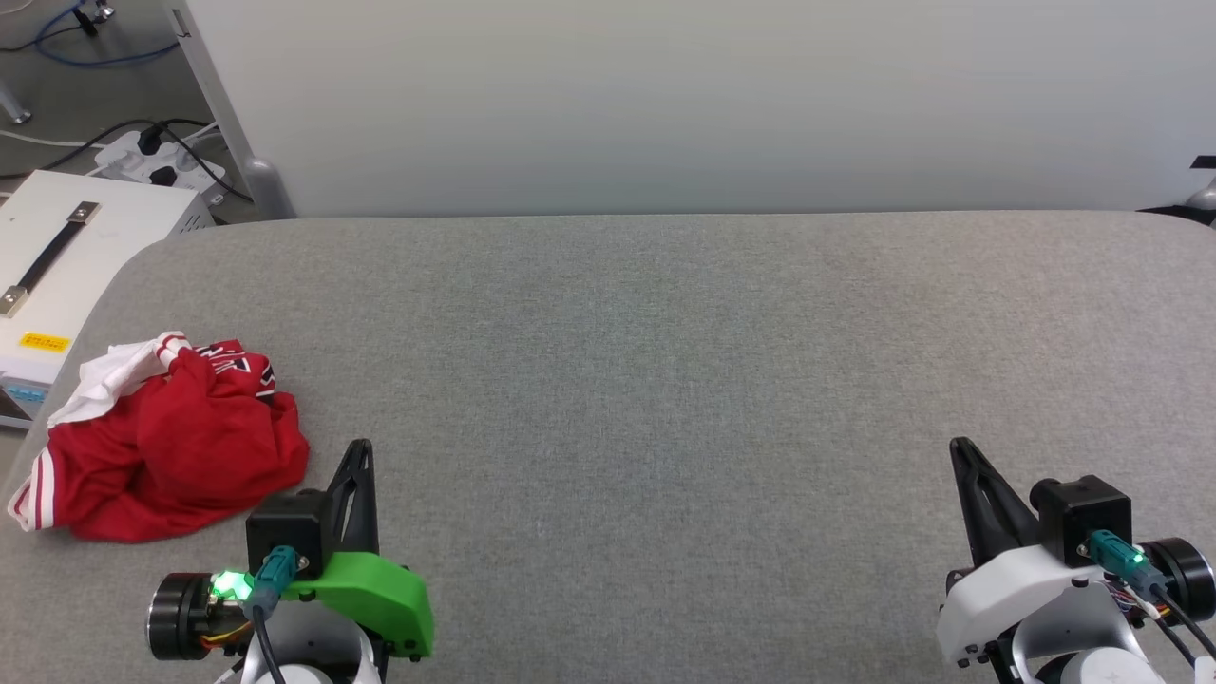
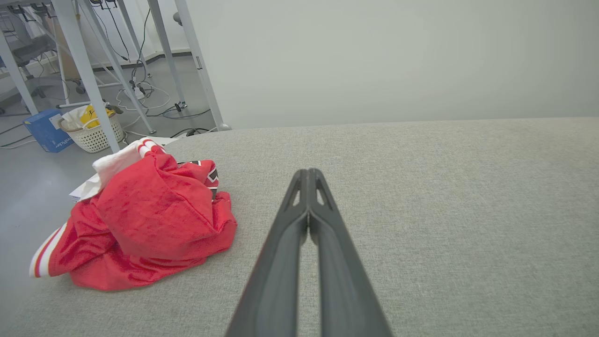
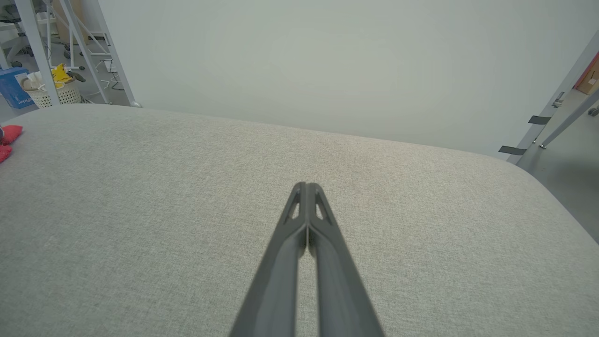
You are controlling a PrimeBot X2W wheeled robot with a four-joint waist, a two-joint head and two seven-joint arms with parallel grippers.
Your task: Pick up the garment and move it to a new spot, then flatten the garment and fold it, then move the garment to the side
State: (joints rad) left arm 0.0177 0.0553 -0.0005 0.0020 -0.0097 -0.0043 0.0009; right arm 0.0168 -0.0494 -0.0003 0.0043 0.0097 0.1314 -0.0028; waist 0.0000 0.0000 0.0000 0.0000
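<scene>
Bright, flat, diffuse light from above, evenly spread. The shirt (image 2: 140, 220) throws only a soft, thin shadow on the table (image 2: 421, 210). Wrist views bend straight lines near edges. The left gripper (image 2: 309, 172) blurs toward the lens.

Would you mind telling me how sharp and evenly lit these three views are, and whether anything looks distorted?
Head view: soft, even light, no glare, the garment crisp and casting barely any shadow. Left wrist view: the left claw looms large, its base slightly soft. Right wrist view: the right claw looks the same.
</scene>
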